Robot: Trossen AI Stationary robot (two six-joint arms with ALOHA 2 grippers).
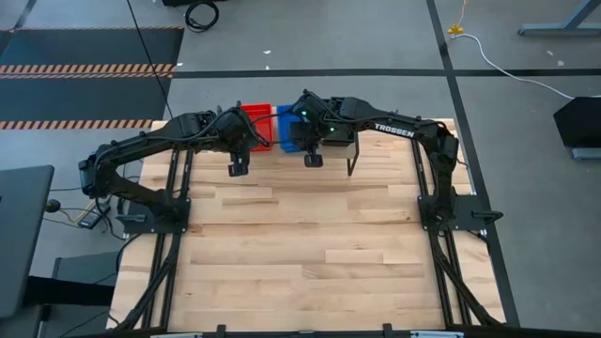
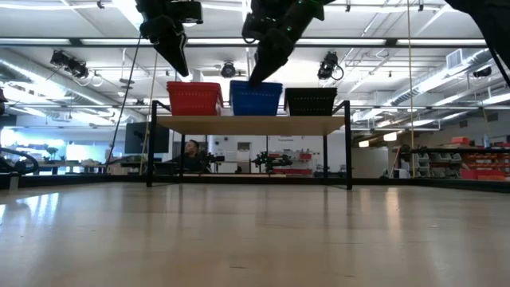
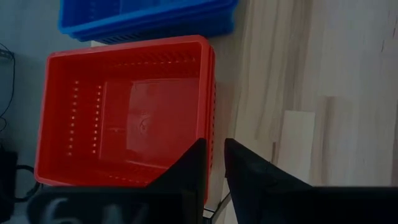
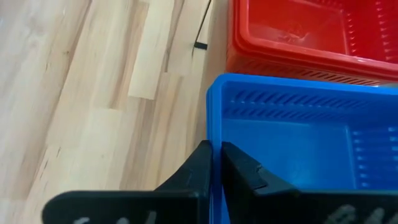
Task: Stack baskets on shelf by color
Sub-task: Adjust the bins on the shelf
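Observation:
The shelf (image 2: 247,124) stands at the table's far edge. On its plank top are red baskets (image 2: 194,99) on the left, blue baskets (image 2: 256,99) in the middle and black baskets (image 2: 311,101) on the right. The red ones (image 3: 124,112) show nested rims. My left gripper (image 3: 214,146) hovers just above the red stack's near rim, open only by a narrow gap; in the low view its tips (image 2: 182,68) are clear of the rim. My right gripper (image 4: 214,149) is down at the blue basket (image 4: 298,143), shut on its rim. My right gripper holds the top blue basket by its near wall's rim (image 4: 211,106), one finger inside the basket and one outside. The fingers come from above and the near side, slanting down, and lie across the rim. The basket sits level in the blue stack on the shelf (image 2: 256,83).
The shelf's thin black legs (image 1: 352,164) stand near the table's far edge. The wide wooden tabletop (image 1: 310,253) stretches toward the near side. In the high view the right arm (image 1: 394,131) covers the black baskets. Beyond the table a person sits far off (image 2: 191,150).

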